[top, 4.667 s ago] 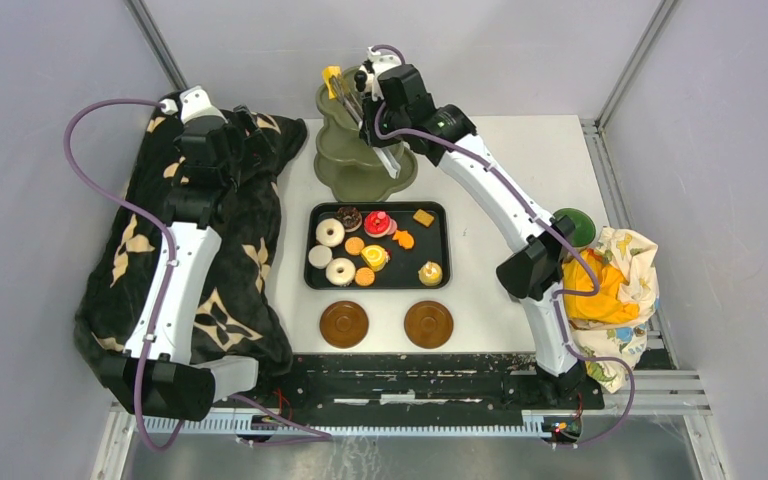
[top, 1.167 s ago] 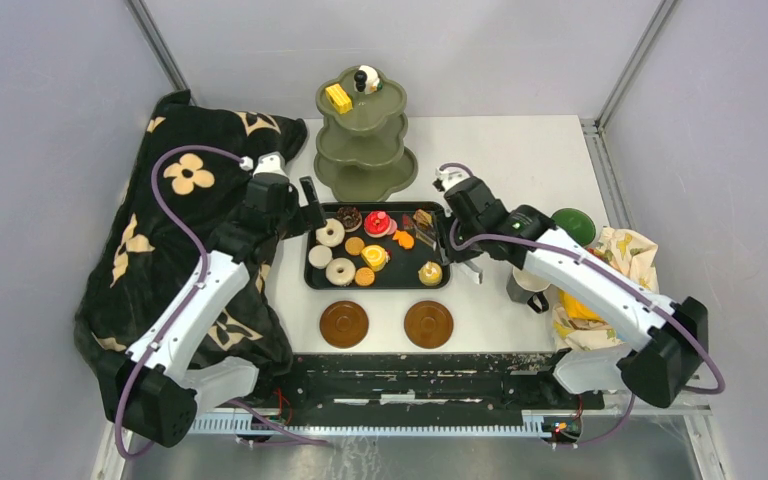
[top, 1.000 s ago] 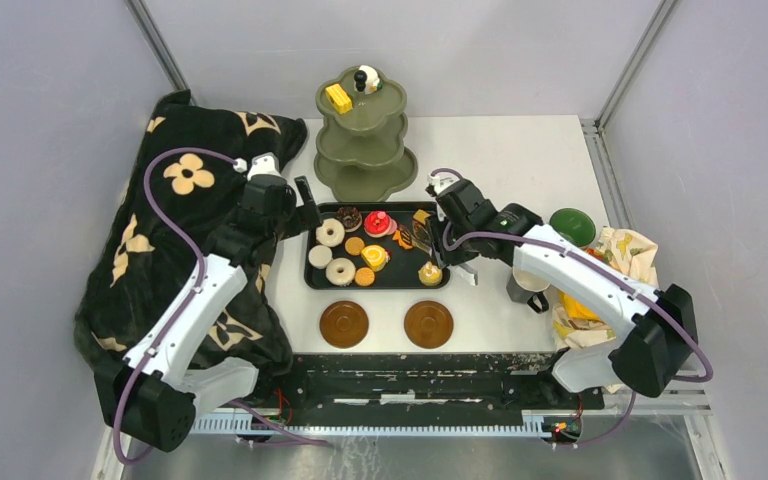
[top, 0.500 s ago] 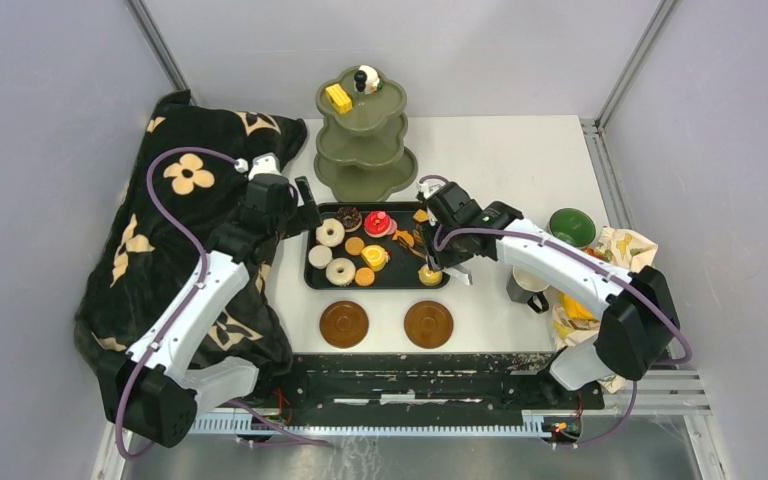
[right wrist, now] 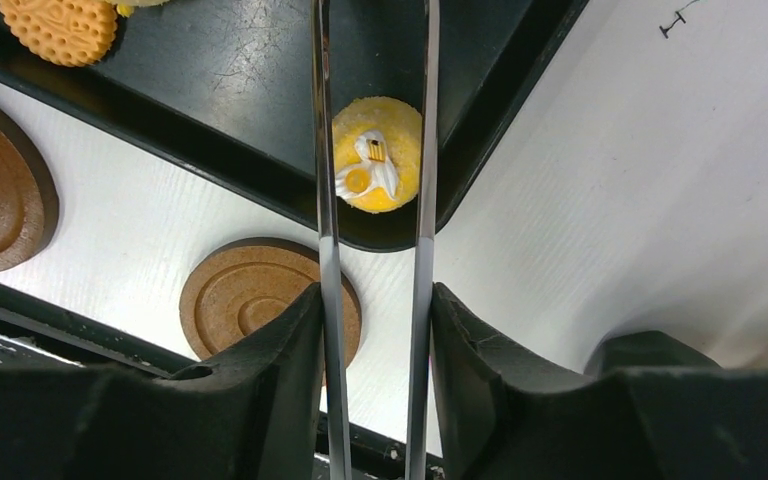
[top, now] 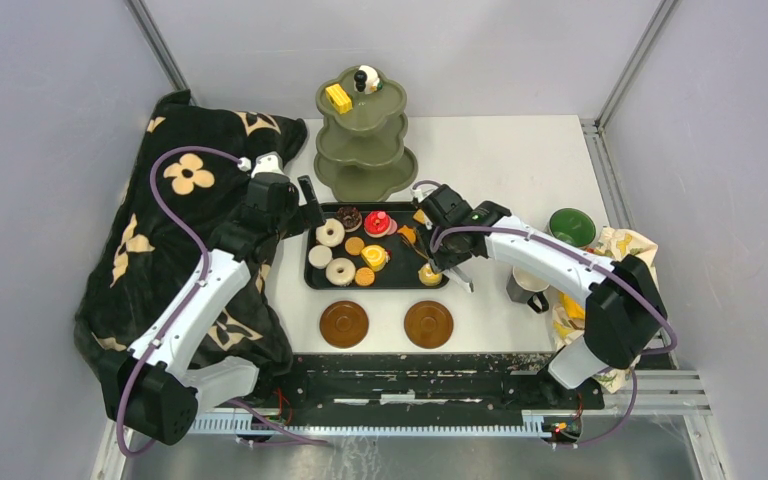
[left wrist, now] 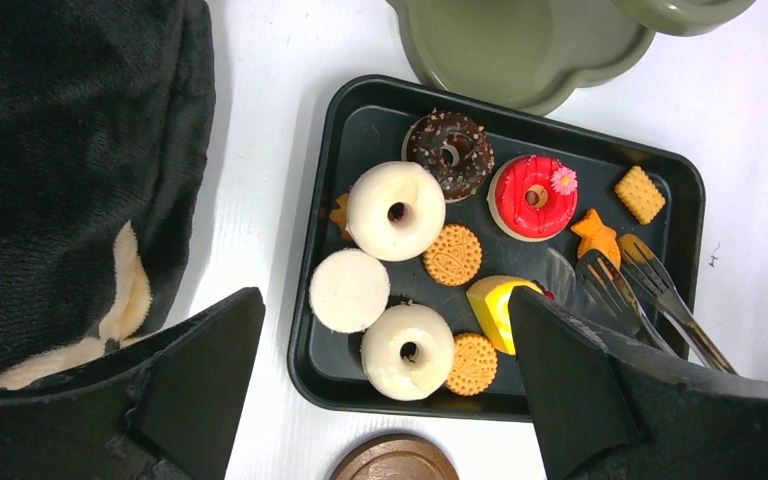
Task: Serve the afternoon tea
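Nearest the arm bases, two brown saucers lie flat and side by side, the left (top: 344, 324) and the right (top: 428, 324), apart from each other. Only a thin strip of white desk (top: 520, 170) separates them from the near rim of the black tray (left wrist: 380, 120). The tray's long axis runs left to right.

At the tray's near right corner sits a small yellow cake (right wrist: 377, 155), upright, its white topping facing up. Over it the right claw (right wrist: 373, 300) is clamped on the metal tongs (right wrist: 322, 200), one finger against the outside of each arm. The tongs run slantwise, with the forked tips in over the tray and the handle end out past the near right corner. In the wrist view the cake shows between the two arms; whether they touch it I cannot tell.

Most of the other pastries crowd the tray's left and middle, all lying flat. They include two white donuts (left wrist: 395, 210), a chocolate donut (left wrist: 448, 153), a red cake (left wrist: 533, 195) and round cookies (left wrist: 453, 254).

The left claw (left wrist: 385, 305) hangs wide, gripping nothing, over the tray's left part. A black patterned blanket (top: 190, 240) lies beside the left rim, with a strip of desk between.

Right of the tray is open desk as far as a pale mug (top: 528, 285) and a green mug (top: 572, 226).

Farthest off, the olive-green stand (top: 365, 155) is upright, its tiers narrowing upward and its lowest tier near the tray's far rim. The top tier holds a yellow block (top: 338, 98) and a small white-and-black piece (top: 365, 78). The desk to the stand's right is bare.
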`<state>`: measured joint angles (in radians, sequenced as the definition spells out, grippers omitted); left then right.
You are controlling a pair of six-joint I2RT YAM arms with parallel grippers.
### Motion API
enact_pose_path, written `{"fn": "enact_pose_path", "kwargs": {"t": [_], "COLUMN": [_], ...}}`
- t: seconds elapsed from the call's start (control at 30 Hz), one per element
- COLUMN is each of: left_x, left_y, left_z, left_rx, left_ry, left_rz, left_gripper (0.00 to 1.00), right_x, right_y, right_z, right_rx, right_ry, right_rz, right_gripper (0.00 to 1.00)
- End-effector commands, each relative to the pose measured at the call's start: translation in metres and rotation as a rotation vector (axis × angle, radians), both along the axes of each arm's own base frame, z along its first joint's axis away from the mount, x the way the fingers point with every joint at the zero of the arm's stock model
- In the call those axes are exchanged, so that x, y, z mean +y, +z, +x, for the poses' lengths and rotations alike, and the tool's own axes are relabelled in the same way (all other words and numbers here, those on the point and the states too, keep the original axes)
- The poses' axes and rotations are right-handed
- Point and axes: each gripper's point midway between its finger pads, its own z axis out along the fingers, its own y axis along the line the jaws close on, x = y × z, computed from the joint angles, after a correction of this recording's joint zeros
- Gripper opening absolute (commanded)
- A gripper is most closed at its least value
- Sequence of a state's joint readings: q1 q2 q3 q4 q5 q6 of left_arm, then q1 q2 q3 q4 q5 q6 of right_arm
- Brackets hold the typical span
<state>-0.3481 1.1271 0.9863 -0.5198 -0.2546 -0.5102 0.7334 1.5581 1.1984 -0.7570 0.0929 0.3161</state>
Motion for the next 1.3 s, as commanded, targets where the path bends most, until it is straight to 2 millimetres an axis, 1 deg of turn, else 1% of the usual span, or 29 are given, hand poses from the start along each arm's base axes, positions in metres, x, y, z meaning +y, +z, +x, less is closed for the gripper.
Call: {"fn": "enact_pose_path", "kwargs": {"t": [0.0,0.13,0.23,0.3,0.47,0.63,0.7,0.77,0.87,0.97,1.03,1.1,1.13,1.27], "left_x": [-0.004,-0.002,0.000,0.000,0.001,0.002,0.002,0.002,0.004,0.008,0.007,0.006,0.007,0.005], "left_y": [0.026,0.029,0.032,0.033,0.040,0.046,0.050,0.053,0.056,0.056,0.056,0.059,0.061,0.066], "left_z": [0.010,0.009,0.008,0.007,0.008,0.007,0.007,0.008,0.007,0.006,0.005,0.006,0.006,0.010], "left_rx": [-0.088,-0.098,-0.104,-0.106,-0.119,-0.126,-0.134,-0.142,-0.147,-0.143,-0.142,-0.151,-0.155,-0.168], "left_ry": [-0.021,-0.015,-0.008,-0.005,0.005,0.008,0.009,0.008,0.014,0.022,0.014,0.012,0.014,0.006], "left_rz": [-0.022,-0.020,-0.018,-0.021,-0.030,-0.028,-0.030,-0.030,-0.020,-0.006,-0.015,-0.023,-0.025,-0.021], "left_gripper": [0.99,0.99,0.99,0.99,0.99,0.99,0.99,0.99,0.99,0.99,0.99,0.99,0.99,0.99], "right_x": [0.010,0.010,0.008,0.006,-0.002,-0.003,-0.002,0.001,0.004,0.004,0.007,0.014,0.018,0.033], "right_y": [0.019,0.027,0.035,0.045,0.074,0.108,0.127,0.152,0.193,0.226,0.241,0.251,0.260,0.276], "right_z": [0.017,0.017,0.013,0.010,0.004,0.001,0.003,0.005,0.015,0.030,0.040,0.052,0.058,0.091], "right_rx": [-0.078,-0.088,-0.094,-0.105,-0.158,-0.208,-0.233,-0.276,-0.373,-0.475,-0.526,-0.556,-0.576,-0.641], "right_ry": [0.009,0.008,0.006,0.002,-0.017,-0.018,-0.017,-0.009,-0.001,-0.016,-0.016,-0.008,-0.005,0.005], "right_rz": [0.027,0.040,0.051,0.066,0.113,0.166,0.188,0.223,0.271,0.286,0.289,0.284,0.286,0.259], "right_gripper": [0.41,0.27,0.21,0.17,0.11,0.07,0.07,0.07,0.06,0.06,0.07,0.07,0.07,0.07]}}
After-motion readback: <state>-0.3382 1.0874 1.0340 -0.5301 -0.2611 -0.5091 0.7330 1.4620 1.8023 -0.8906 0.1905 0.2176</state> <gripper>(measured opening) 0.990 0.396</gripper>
